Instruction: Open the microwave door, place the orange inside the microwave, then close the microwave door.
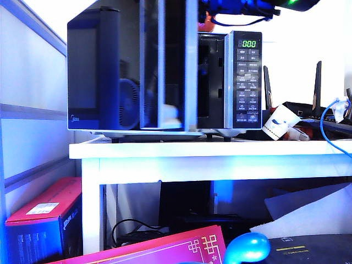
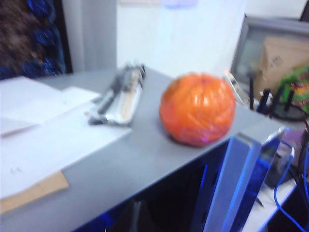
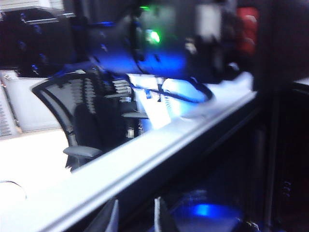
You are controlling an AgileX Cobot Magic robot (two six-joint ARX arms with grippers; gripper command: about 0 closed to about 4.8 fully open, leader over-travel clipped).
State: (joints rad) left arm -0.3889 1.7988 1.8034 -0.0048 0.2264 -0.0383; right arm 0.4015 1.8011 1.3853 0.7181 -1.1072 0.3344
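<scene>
Exterior view: the microwave sits on a white table, keypad to the right, the microwave door partly open, its front face still showing to the camera, long axis upright. The left wrist view shows the orange, resting on the microwave's grey top; left gripper not seen, jaw state can't tell. Right wrist view: right gripper at the cavity's upper edge, fingertips a narrow gap apart, nothing between them.

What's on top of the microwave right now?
The orange sits on the microwave top beside a silvery packet and white papers. In the exterior view a dark arm covers part of the orange. Left tool unseen; right tool open beside a pale ledge.
</scene>
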